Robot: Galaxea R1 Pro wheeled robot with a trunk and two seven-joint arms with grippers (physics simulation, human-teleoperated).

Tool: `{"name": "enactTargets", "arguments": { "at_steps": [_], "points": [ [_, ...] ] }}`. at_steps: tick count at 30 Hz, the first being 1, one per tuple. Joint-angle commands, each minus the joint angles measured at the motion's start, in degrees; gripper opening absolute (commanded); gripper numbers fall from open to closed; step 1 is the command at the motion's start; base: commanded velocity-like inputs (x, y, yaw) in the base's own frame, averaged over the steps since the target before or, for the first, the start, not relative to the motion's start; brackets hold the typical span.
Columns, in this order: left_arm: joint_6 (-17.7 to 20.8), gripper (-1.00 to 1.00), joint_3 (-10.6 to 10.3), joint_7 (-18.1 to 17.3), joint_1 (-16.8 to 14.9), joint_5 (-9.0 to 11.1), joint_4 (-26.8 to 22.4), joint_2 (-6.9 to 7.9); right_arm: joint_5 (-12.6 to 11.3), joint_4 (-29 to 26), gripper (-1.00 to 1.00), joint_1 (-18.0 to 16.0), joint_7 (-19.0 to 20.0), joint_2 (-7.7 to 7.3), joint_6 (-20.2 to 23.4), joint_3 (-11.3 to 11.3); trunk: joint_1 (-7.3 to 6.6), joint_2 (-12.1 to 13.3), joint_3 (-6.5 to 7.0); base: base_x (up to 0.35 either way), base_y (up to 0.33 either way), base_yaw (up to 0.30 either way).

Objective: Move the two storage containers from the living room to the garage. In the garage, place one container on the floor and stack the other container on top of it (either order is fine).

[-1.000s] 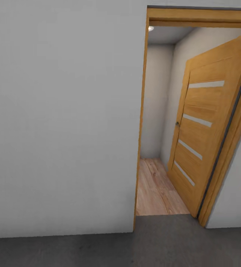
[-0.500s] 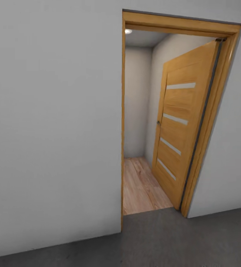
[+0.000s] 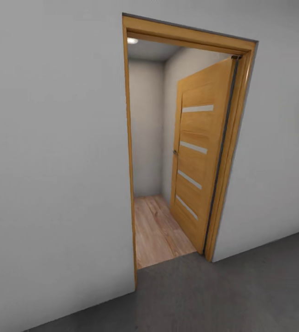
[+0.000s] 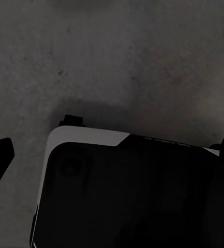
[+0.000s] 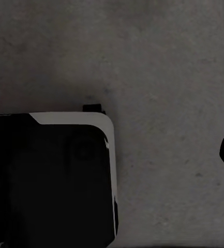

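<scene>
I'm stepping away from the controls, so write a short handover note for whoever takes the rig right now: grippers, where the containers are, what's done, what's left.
Grippers: both wrist cameras look down at dark grey concrete floor and the robot's black base. A dark fingertip edges each picture; whether either gripper is open or shut cannot be told. Nothing orange-red is seen between the fingers.
Position: on the concrete side, facing an open wooden door in its frame, set in a pale grey wall. Light wood plank floor lies beyond.
Containers: none seen here.
Done: cannot be judged from these pictures.
Left: probably go through the doorway, fetch the containers, stack them on the concrete.
</scene>
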Motion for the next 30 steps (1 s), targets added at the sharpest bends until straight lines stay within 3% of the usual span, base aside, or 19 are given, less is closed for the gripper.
{"name": "enactTargets", "arguments": {
  "at_steps": [1, 15, 30],
  "points": [
    [0.0, 1.00, 0.1, -0.3, 0.0, 0.4, 0.0, 0.01, -0.5, 0.2, 1.00, -0.1, 0.0, 0.02, -0.3, 0.5, 0.02, 0.0, 0.01, 0.000, 0.000, -0.298],
    [-0.1, 1.00, 0.1, -0.3, 0.0, 0.4, 0.0, -0.05, -0.5, 0.2, 1.00, -0.1, 0.0, 0.02, -0.3, 0.5, 0.02, 0.0, 0.26, 0.000, 0.000, -0.297],
    [-0.1, 1.00, 0.1, -0.3, 0.0, 0.4, 0.0, -0.14, -0.4, 0.2, 1.00, -0.1, 0.1, 0.01, -0.4, 0.5, 0.02, 0.0, -0.38, 0.000, 0.000, -0.264]
  ]
}}
